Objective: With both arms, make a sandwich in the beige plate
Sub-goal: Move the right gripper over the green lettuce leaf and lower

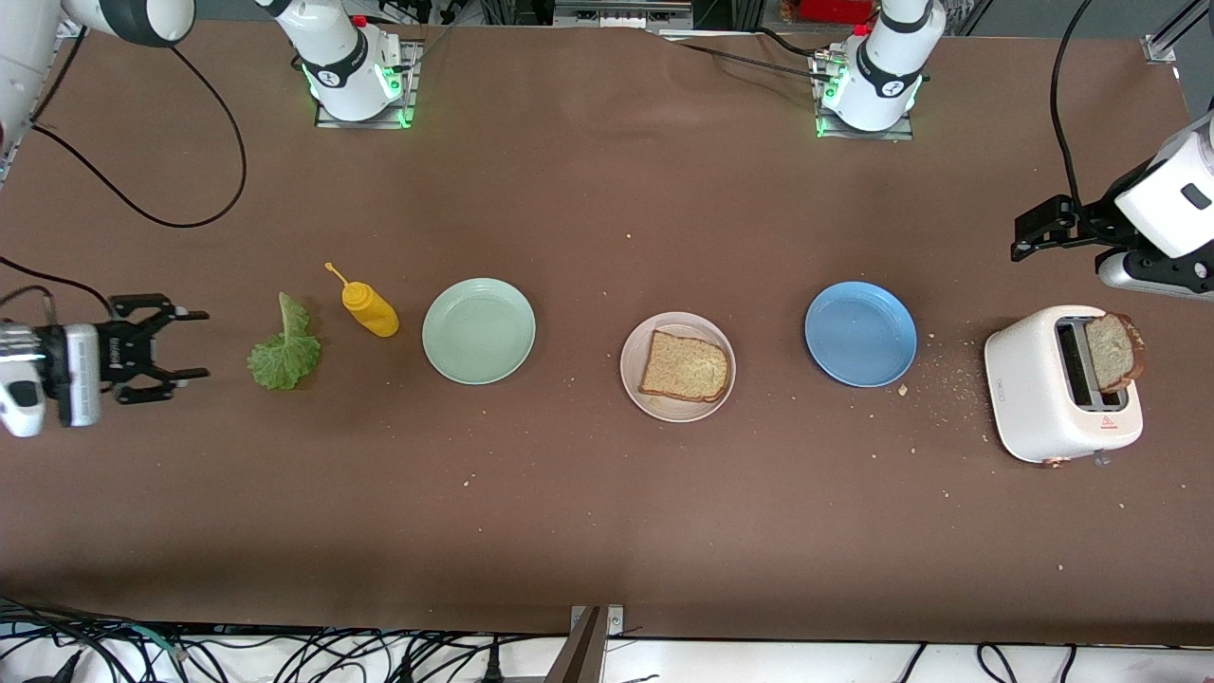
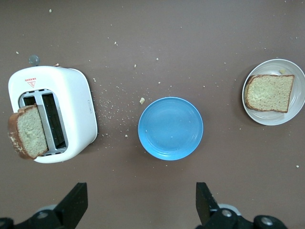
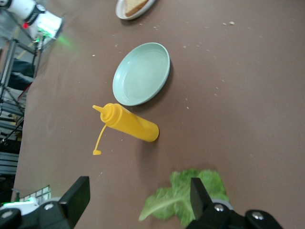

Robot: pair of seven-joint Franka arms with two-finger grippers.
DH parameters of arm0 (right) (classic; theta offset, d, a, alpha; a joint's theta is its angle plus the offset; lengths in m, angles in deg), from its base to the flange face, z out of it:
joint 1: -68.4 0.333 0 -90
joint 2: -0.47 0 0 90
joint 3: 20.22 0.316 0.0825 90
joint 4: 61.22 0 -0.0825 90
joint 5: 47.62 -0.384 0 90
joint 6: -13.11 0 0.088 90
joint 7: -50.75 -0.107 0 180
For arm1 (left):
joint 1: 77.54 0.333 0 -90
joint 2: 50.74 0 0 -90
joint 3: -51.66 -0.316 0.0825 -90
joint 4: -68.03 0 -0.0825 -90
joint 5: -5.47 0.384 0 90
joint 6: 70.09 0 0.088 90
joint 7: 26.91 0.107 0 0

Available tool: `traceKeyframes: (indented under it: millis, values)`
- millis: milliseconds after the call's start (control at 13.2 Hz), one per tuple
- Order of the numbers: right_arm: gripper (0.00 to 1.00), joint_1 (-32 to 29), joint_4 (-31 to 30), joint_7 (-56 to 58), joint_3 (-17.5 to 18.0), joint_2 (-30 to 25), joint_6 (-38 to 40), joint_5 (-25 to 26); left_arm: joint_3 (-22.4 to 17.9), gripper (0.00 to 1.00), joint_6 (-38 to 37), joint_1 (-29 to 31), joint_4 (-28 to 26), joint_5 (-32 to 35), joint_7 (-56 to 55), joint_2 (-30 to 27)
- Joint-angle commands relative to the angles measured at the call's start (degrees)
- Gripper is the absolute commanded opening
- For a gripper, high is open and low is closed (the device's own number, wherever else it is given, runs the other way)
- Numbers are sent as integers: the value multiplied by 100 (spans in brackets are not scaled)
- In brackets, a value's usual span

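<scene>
The beige plate (image 1: 675, 411) sits mid-table with one slice of brown bread (image 1: 685, 366) on it; both also show in the left wrist view, plate (image 2: 274, 119) and bread (image 2: 269, 92). A second slice (image 1: 1114, 351) sticks up out of the white toaster (image 1: 1043, 398). The lettuce leaf (image 1: 285, 353) lies flat on the table. My right gripper (image 1: 201, 343) hangs open beside the leaf, holding nothing; one finger partly hides the leaf (image 3: 176, 202). My left gripper (image 1: 1020, 237) is open and empty, high over the table by the toaster (image 2: 76, 109).
A yellow squeeze bottle (image 1: 370, 308) lies between the lettuce and a mint-green plate (image 1: 478, 330). A blue plate (image 1: 860, 333) stands between the beige plate and the toaster. Crumbs are scattered around the toaster. Black cables trail at the right arm's end.
</scene>
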Motion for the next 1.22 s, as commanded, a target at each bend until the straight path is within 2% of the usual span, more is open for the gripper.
traceKeyframes:
  millis: [0,228,456,532,836,1140]
  values:
    - [98,226,4,-1288,-4,-686,20,946,-53,100,-53,30,-64,-106,139,-98]
    - [98,744,13,-2633,4,-1303,-243,2168,-62,100,-44,65,-55,-115,139,-80]
    - [98,1246,-22,-4004,39,-1436,-446,3092,-62,100,-44,136,-55,-115,139,-80]
    - [98,1317,-153,-4487,40,-1436,-542,3164,-53,100,-44,136,-55,-115,139,-80]
    - [98,1510,-1583,-5483,57,-1594,-1779,3191,-35,100,-35,136,-56,-71,121,-71]
    - [98,1695,-3410,-5714,75,-1919,-3552,3147,-70,100,-61,162,-55,-62,130,-221]
